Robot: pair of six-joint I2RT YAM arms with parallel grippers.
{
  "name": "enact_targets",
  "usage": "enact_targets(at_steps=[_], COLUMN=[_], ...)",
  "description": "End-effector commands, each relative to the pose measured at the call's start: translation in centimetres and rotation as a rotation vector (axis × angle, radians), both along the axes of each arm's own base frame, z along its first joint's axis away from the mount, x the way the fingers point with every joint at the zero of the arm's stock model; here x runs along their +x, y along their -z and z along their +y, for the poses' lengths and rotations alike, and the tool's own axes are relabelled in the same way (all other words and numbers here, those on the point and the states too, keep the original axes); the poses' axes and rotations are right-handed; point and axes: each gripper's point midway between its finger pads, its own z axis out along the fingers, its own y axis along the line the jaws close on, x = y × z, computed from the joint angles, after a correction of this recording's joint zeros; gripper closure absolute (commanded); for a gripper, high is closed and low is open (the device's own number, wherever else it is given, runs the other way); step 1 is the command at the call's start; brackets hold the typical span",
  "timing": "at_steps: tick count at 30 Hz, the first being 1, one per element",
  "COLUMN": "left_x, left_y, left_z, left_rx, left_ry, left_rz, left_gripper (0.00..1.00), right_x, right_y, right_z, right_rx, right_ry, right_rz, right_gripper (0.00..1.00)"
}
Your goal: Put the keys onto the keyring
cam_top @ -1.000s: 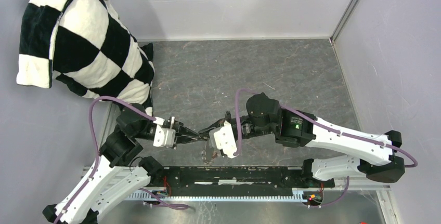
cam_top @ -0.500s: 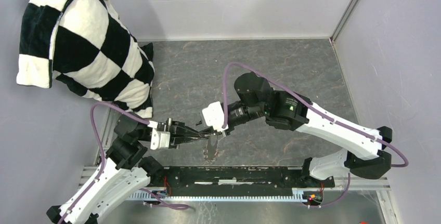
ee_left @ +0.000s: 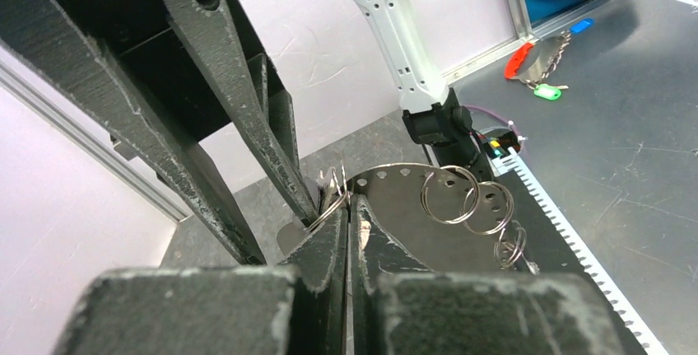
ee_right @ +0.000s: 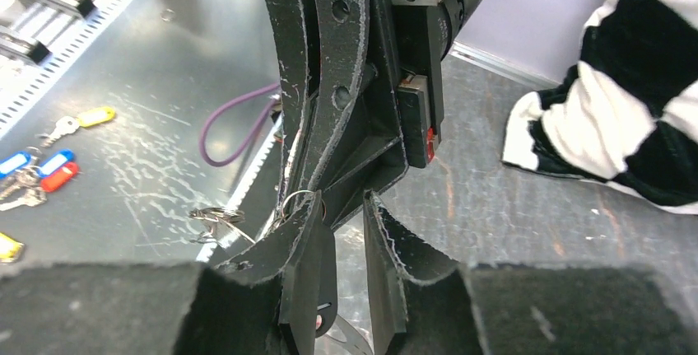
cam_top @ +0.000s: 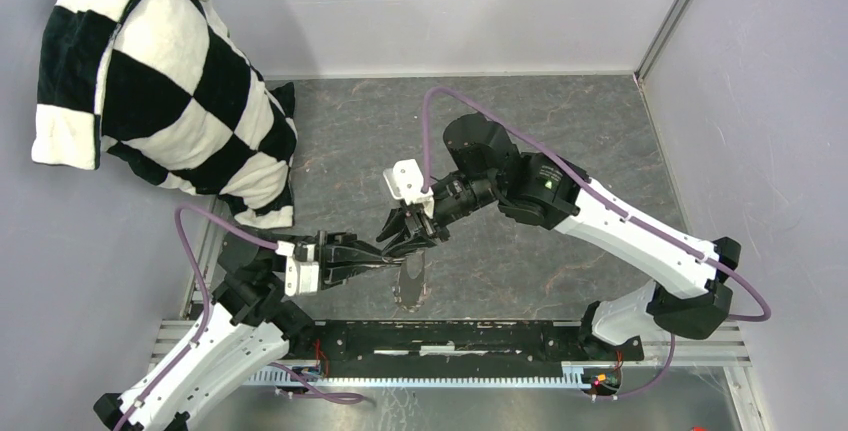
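Bright, even light fills the overhead view, with only faint soft shadows on the grey surface (cam_top: 560, 131). Close to each wrist lens, the left tool (ee_left: 350, 207) and right tool (ee_right: 344, 203) blur. Pale glare streaks the metal sheet (ee_right: 123, 149).

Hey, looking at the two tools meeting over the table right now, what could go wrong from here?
1. The left tool pinches the keyring only at its edge with its tips; the hanging rest could swing or slip out.
2. The open right tool sits very close to those tips; closing or advancing may bump them and knock the keyring loose.
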Motion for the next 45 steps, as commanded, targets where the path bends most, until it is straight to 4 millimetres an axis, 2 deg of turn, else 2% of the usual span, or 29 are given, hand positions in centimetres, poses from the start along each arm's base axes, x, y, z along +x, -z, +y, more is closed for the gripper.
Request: enact_targets(at_steps=[1, 4, 9, 12, 17, 22, 29, 37, 45], left_x=[-0.9, -1.0, -0.7, -0.3, -0.1, -0.1, -0.5, -0.9, -0.9], left_y=[-3.8, -4.2, -5.0, -5.3, -6.8, -8.1, -8.9, -6.9, -5.2], left_z=[0.5, 0.6, 0.6, 0.4, 0.3, 0.2, 0.3, 0.3, 0.1], left_rx=[-0.129, -0.148, -0.188, -0.209, -0.253, -0.294, -0.332, -0.295, -0.241], left_ry=[0.012, 0.009, -0.008, -0.019, -0.015, -0.006, 0.006, 0.003, 0.004], left_rz=[-0.141, -0.187, -0.238, -0.247, -0.207, -0.138, -0.157, -0.269, -0.300], left_gripper=[0.98, 0.98, 0.98, 0.98, 0.98, 0.98, 0.98, 0.98, 0.98], right_x=[0.5, 0.4, 0.7, 0.9, 1.9, 2.2, 2.6, 2.0, 2.2], right_y=[0.5, 0.4, -0.9, -0.6, -0.7, -0.9, -1.8, -2.0, -2.0], right_z=[1.6, 1.6, 1.3, 1.3, 1.5, 2.2, 2.9, 2.9, 2.8], right_rx=[-0.015, -0.019, -0.012, -0.025, -0.059, -0.055, -0.041, -0.008, -0.006], right_ry=[0.000, -0.005, 0.017, 0.036, 0.056, 0.029, 0.021, 0.010, 0.030], right_rz=[0.093, 0.117, 0.092, 0.099, 0.052, 0.010, -0.017, 0.022, 0.020], right_gripper=[0.70, 0.70, 0.68, 0.66, 0.63, 0.65, 0.66, 0.70, 0.61])
